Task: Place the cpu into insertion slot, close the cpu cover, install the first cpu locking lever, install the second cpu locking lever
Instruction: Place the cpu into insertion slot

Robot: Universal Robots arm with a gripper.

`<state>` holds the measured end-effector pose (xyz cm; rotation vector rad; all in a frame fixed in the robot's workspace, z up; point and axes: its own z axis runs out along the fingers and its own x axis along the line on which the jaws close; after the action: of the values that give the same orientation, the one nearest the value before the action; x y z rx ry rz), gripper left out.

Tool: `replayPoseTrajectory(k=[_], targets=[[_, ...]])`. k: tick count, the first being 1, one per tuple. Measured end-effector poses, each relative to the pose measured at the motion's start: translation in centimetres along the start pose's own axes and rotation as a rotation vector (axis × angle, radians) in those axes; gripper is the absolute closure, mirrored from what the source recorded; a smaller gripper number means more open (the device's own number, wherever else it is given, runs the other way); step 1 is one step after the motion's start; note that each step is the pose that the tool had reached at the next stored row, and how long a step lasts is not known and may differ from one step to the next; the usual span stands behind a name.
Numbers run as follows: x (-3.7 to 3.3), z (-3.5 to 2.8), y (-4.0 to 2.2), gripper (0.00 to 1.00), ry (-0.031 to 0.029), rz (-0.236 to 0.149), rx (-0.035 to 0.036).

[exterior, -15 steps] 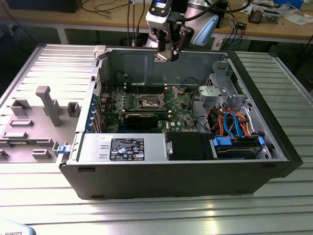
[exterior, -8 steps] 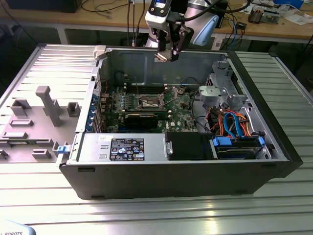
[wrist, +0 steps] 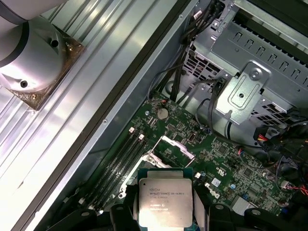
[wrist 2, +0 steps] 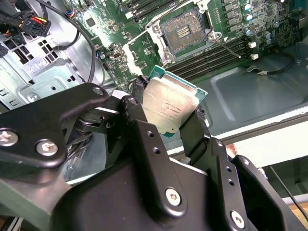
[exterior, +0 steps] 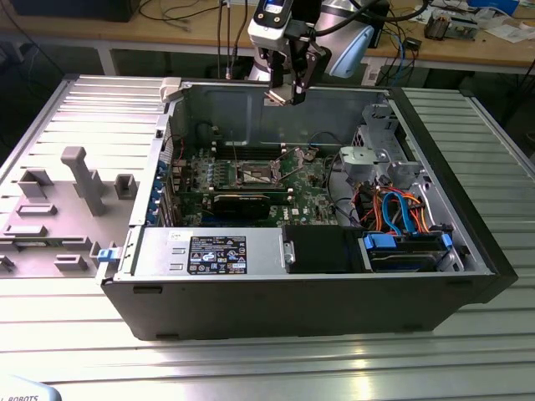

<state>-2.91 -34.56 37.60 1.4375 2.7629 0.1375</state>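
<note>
Black end effector (wrist 2: 169, 103) clamps the cpu (wrist: 163, 202), covering two edges, apart from the insertion slot (wrist 2: 185, 31).

The cpu (wrist: 162, 201) has a matt grey metal top; the table (exterior: 251, 361) seems ribbed metal.

Small print on cpu (wrist: 163, 202) top, sticker (exterior: 217, 254) on power supply (exterior: 155, 251): none legible.
</note>
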Motion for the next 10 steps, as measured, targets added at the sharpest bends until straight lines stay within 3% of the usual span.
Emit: replayPoseTrajectory(k=[5,10], targets=[[0.00,0.00,0.00,0.46,-0.0003,0.004,-0.0001],[0.00,0.01,0.00,0.46,-0.0032,0.035,-0.0007]])
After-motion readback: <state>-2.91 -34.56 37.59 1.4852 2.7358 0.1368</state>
